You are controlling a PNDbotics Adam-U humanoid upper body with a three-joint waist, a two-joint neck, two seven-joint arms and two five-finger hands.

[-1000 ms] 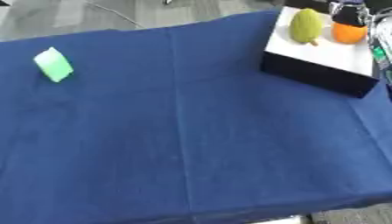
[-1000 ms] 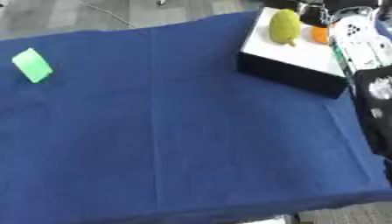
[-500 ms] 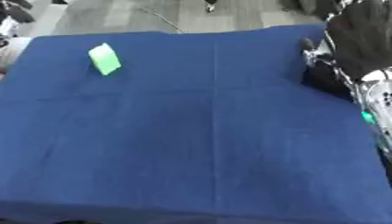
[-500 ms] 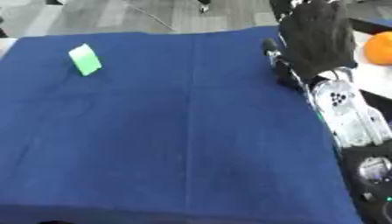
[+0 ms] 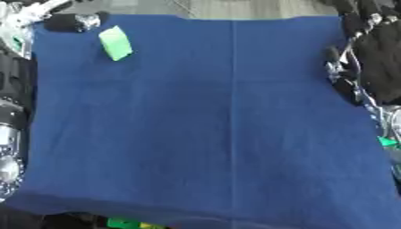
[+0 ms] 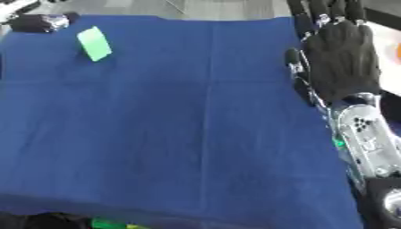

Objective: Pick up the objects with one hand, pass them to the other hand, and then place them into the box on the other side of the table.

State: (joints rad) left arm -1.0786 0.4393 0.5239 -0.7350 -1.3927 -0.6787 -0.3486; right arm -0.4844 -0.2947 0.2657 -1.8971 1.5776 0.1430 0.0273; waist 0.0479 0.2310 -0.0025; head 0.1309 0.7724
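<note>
Having swung my empty, straight-fingered right robot hand (image 6: 338,53) off the box, I probably fetch the green block (image 5: 116,42) next.

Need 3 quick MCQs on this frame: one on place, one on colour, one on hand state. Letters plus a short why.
1. Where on the blue cloth does the small flat object lie?
A. far left corner
B. centre
C. near right corner

2. What colour is that object?
A. orange
B. green
C. white

3. How is the right hand?
A. curled round the object
B. open, fingers straight, holding nothing
C. pinching the cloth

Answers:
1 A, it sits near the cloth's far left corner.
2 B, it reads bright green against the blue.
3 B, its fingers point away over the cloth's right edge, well apart from the object.
</note>
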